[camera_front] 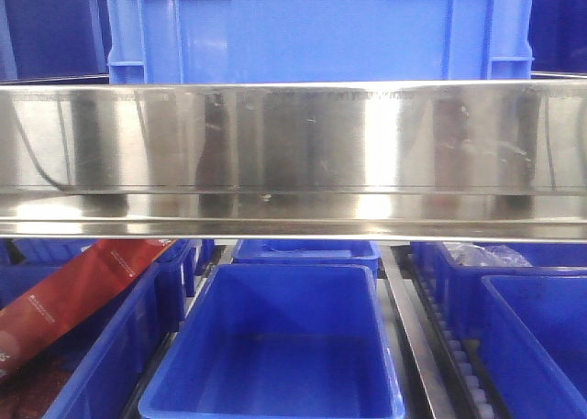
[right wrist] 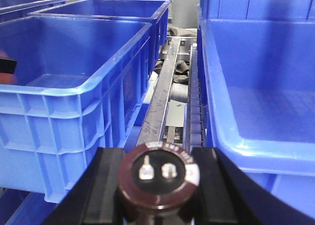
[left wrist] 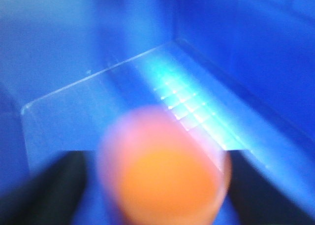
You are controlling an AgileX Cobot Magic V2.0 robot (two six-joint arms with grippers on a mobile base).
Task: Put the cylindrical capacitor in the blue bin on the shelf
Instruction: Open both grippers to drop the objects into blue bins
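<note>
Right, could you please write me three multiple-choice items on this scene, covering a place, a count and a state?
1. Where does the red package lie?
A) in the blue bins at the left
B) on a wooden desk
C) in a cardboard box

2. How many metal terminals show on the cylindrical capacitor?
A) one
B) two
C) four

3. How is the right gripper?
A) open and empty
B) shut on the capacitor
C) out of view

Answers:
1 A, it slants across those bins in the front view.
2 B, two silver studs sit on its top.
3 B, the black fingers press both its sides.
</note>
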